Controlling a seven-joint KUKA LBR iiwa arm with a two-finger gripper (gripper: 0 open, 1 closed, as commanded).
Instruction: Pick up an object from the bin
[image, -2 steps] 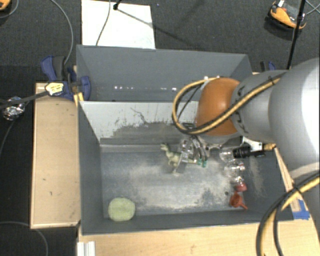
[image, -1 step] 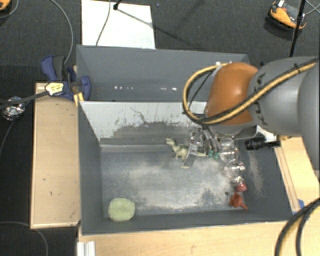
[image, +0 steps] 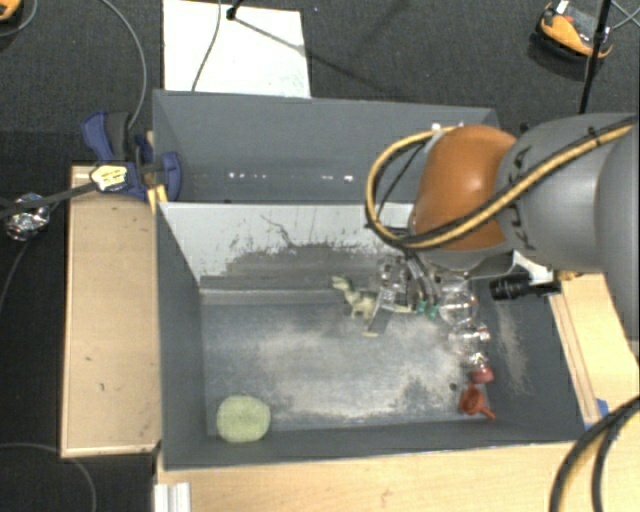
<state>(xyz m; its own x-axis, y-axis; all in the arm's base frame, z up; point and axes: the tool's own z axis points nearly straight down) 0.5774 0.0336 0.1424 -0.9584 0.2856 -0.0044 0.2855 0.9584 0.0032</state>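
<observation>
Presently the gripper (image: 398, 292) is being held low over the far middle of the grey bin (image: 300, 370), just beside a pale yellowish piece (image: 355, 294) at its left, and whether it is spread or clamped on anything cannot be told. Its upper part is being hidden by the orange cover (image: 460, 185) and cables (image: 385, 200), while clear glassy bits (image: 462, 318) are lying just to its right, red pieces (image: 476, 398) nearer at the right, and a pale green ball (image: 243, 418) in the near left corner.
</observation>
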